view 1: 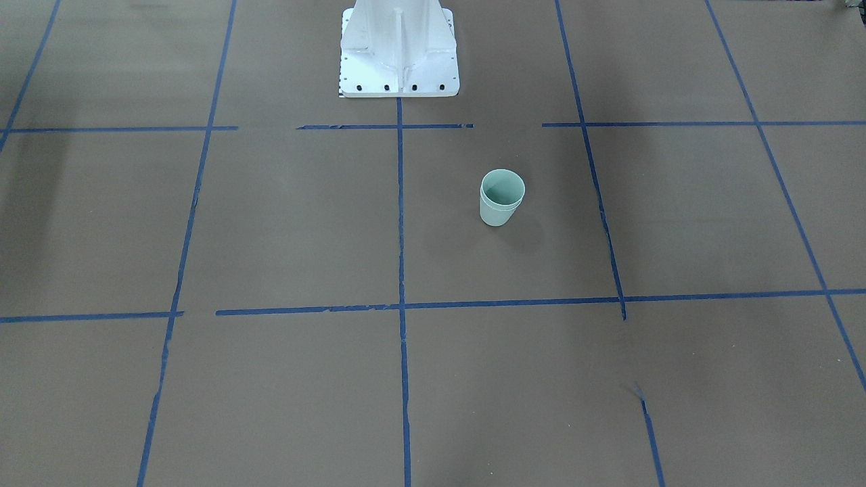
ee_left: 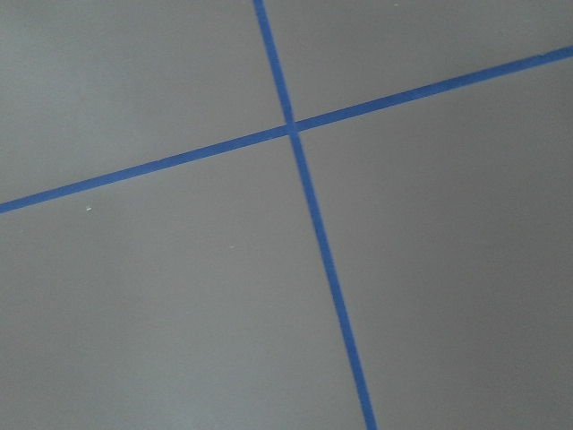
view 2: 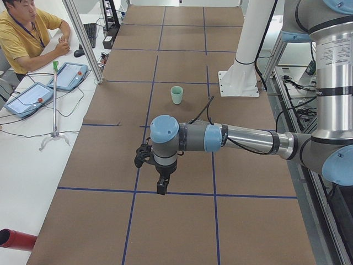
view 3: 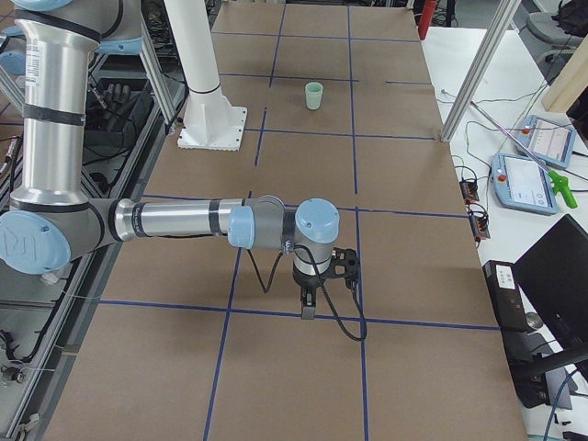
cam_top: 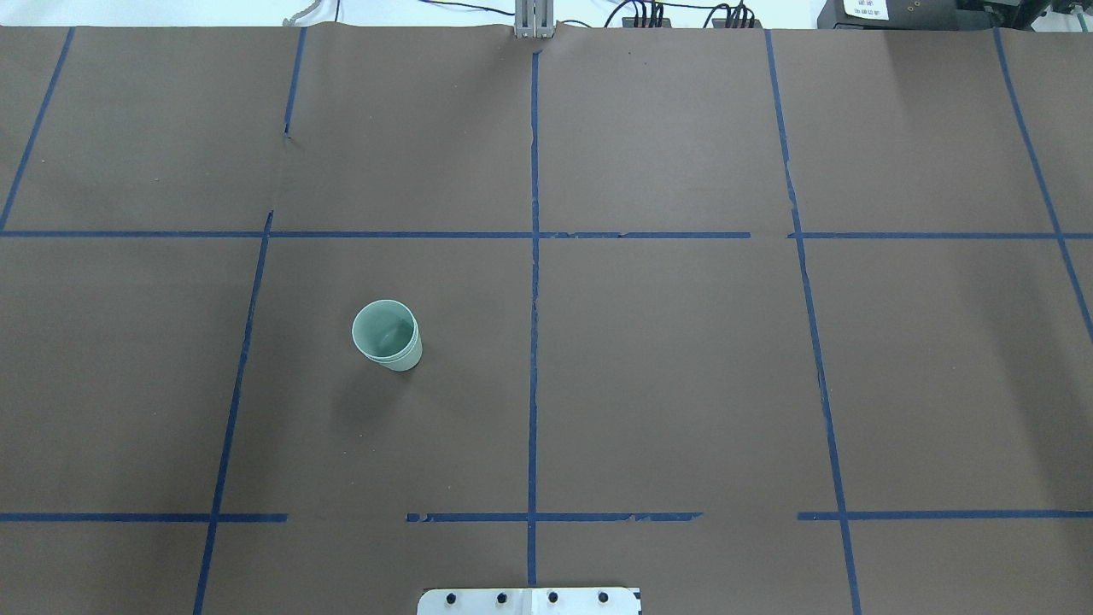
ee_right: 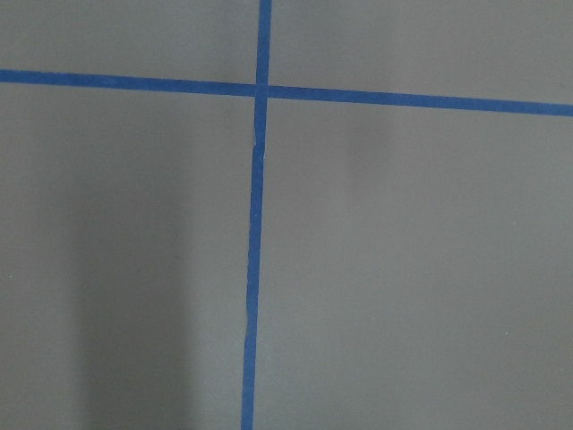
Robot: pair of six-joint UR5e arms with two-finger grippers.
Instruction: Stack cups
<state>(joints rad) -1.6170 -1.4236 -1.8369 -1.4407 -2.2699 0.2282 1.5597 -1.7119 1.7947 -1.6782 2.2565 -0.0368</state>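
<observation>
2 pale mint-green tapered plastic cups (cam_top: pixel 387 335) stood nested, upright, mouths up, at the overhead view's 9 o'clock; the jaw state of the left gripper (view 2: pixel 161 186) and right gripper (view 3: pixel 307 308) could not be told.

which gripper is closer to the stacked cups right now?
Left. The left gripper hangs on the same side of the white post as the cups; the right gripper is past the post, farther off.

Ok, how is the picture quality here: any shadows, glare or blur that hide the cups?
Front-facing view: the cups are sharp, with a soft shadow on the table toward the lower right. Overhead view: even light, faint shadow to their lower left, no glare. Right wrist view: only tape and a dim band at the left. Left wrist view: slightly soft, evenly lit.
</observation>
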